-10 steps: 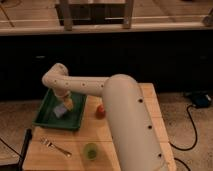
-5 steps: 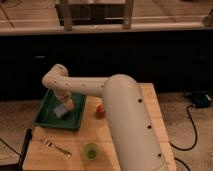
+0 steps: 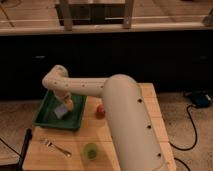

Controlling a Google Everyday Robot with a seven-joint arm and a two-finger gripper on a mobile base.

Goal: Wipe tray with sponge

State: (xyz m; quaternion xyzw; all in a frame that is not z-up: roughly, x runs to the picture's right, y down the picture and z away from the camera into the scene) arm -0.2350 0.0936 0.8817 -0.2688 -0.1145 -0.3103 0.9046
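Note:
The dark green tray (image 3: 50, 117) lies on the left of the wooden table. The pale blue-white sponge (image 3: 61, 112) sits inside the tray, near its middle. My gripper (image 3: 66, 105) reaches down into the tray from the white arm and sits right over the sponge's upper right edge, touching or nearly touching it.
A round orange-red fruit (image 3: 100, 110) lies on the table just right of the tray. A small green cup (image 3: 90, 150) stands near the front edge. A metal fork (image 3: 55, 147) lies at the front left. My white arm (image 3: 130, 120) covers the table's right half.
The gripper and sponge have hardly shifted within the tray; the rest of the scene is unchanged.

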